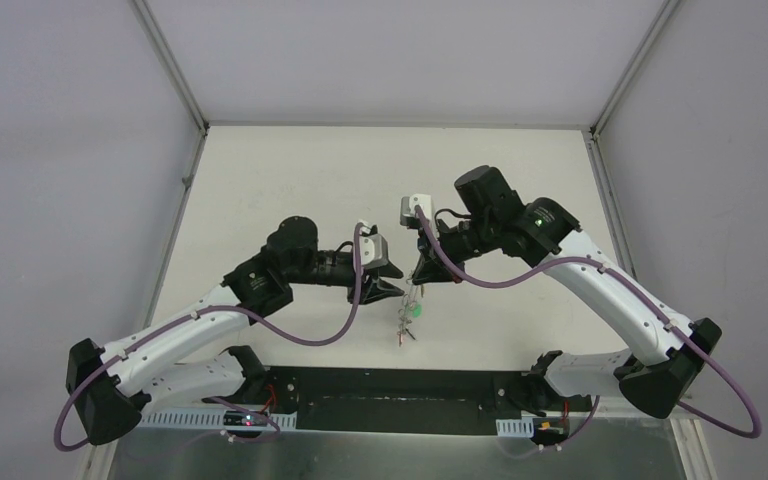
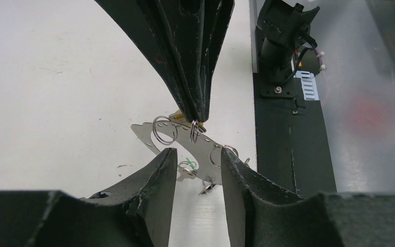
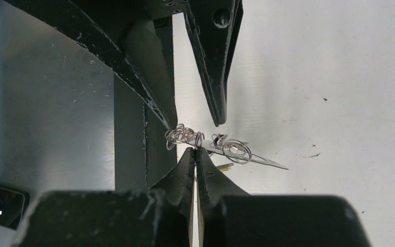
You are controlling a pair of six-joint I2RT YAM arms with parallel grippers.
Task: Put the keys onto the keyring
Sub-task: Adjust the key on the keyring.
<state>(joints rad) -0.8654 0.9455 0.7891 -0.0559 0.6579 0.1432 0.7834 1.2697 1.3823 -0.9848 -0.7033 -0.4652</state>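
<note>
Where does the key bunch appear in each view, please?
Top external: key bunch at centre, dangling beneath the right gripper.
Left wrist: key bunch at centre, between the left gripper's open fingers.
Right wrist: key bunch at centre, beside the fingertips.
Shared landmark: the shut right gripper pinching it.

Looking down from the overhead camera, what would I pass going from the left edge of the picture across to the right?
Left arm's elbow → left arm's base → left fingers → hanging keys → right fingers → right arm's base → right arm's elbow.
</note>
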